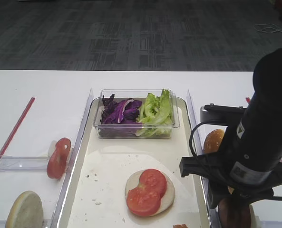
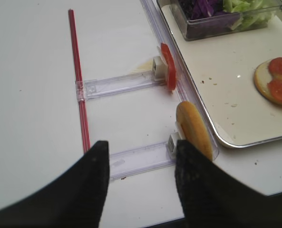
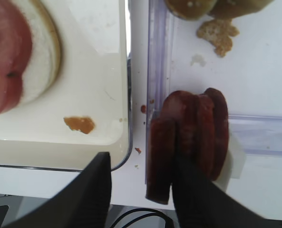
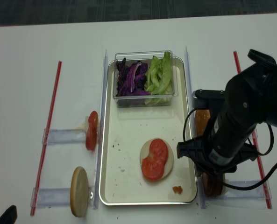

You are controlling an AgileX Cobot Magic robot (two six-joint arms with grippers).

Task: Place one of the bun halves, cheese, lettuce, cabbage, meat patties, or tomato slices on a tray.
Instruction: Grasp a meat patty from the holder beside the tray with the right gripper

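At far left, the left gripper (image 2: 140, 183) hangs spread over bare table. The tray (image 4: 129, 189) fills the centre. At lower right, the right gripper (image 3: 141, 192) straddles the patty nearest the tray (image 3: 190, 142), jaws apart, not yet pinching.

Dark reddish-brown meat patties (image 3: 193, 137) are stood on edge in a row just beside the cream tray (image 3: 102, 95), where two tomato slices (image 1: 148, 190) lie on a bun half (image 1: 168, 194).
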